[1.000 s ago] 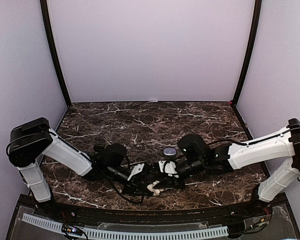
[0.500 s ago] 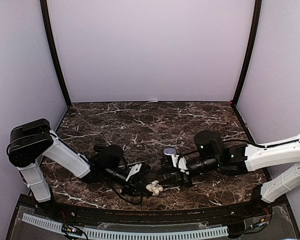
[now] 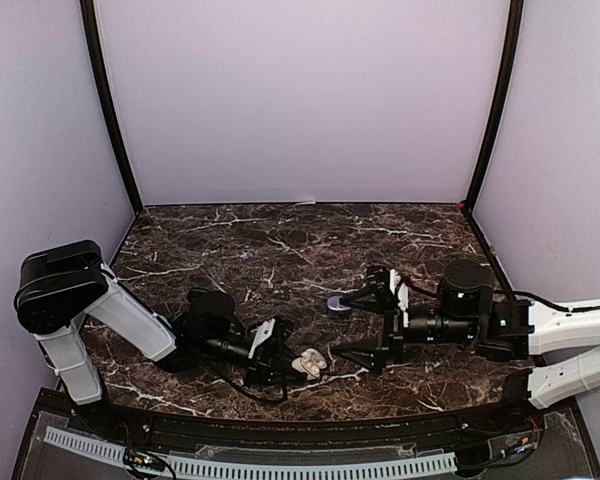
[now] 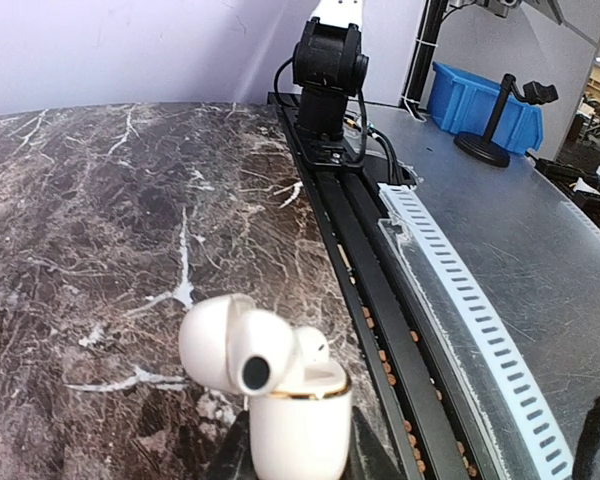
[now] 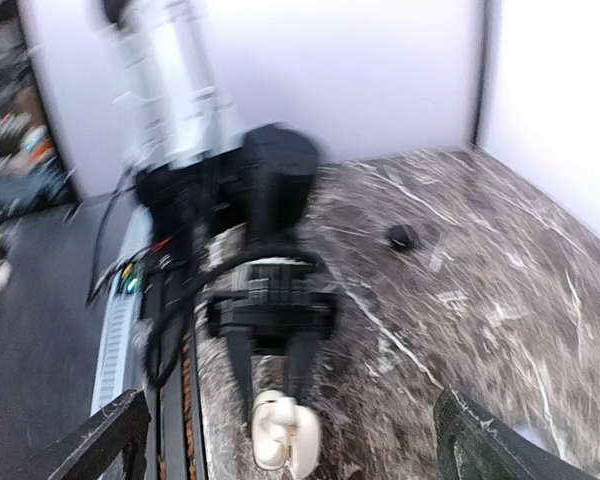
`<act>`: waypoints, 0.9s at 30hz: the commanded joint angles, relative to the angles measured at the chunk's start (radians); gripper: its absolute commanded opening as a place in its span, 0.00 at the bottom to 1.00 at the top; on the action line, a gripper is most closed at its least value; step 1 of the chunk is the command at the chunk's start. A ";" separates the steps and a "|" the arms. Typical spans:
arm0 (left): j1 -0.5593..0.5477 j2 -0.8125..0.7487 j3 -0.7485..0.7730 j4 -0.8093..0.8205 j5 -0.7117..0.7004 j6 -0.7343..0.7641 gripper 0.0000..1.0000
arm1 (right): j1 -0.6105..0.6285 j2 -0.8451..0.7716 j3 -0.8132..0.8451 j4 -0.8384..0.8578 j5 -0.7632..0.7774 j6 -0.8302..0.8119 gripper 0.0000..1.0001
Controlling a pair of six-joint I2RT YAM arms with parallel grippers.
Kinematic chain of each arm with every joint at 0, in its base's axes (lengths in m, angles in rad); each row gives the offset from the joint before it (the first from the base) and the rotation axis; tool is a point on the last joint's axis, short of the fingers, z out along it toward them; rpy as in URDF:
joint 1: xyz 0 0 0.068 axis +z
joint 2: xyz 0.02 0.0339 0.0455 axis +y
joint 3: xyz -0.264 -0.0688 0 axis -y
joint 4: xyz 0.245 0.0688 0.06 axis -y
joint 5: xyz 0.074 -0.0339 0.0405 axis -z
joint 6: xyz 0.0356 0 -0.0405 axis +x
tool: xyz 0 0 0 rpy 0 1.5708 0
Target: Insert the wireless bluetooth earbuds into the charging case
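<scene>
A white charging case [image 4: 298,415] with a gold rim stands upright with its lid [image 4: 220,345] flipped open. My left gripper [image 3: 280,358] is shut on its lower body, with dark fingers [image 4: 365,458] on either side. One white earbud [image 4: 316,346] sits in the case's opening. From above, the case [image 3: 311,363] lies near the table's front edge. My right gripper [image 3: 363,326] hangs open to the right of the case, apart from it, with nothing between its fingers [image 5: 108,440]. In the blurred right wrist view the case [image 5: 283,432] shows ahead.
A small grey-blue round object [image 3: 337,303] lies on the marble just behind the right gripper's far finger. A small dark item [image 5: 401,237] rests further back on the table. The table's front edge with a black rail [image 4: 380,300] runs close beside the case.
My right gripper has pulled back to the right, away from the case, and has opened wide. The left gripper has kept its hold on the case, shifting it slightly.
</scene>
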 commanded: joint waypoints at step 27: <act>-0.007 -0.022 0.037 0.005 -0.020 -0.040 0.05 | 0.048 0.204 0.199 -0.300 0.052 -0.335 0.50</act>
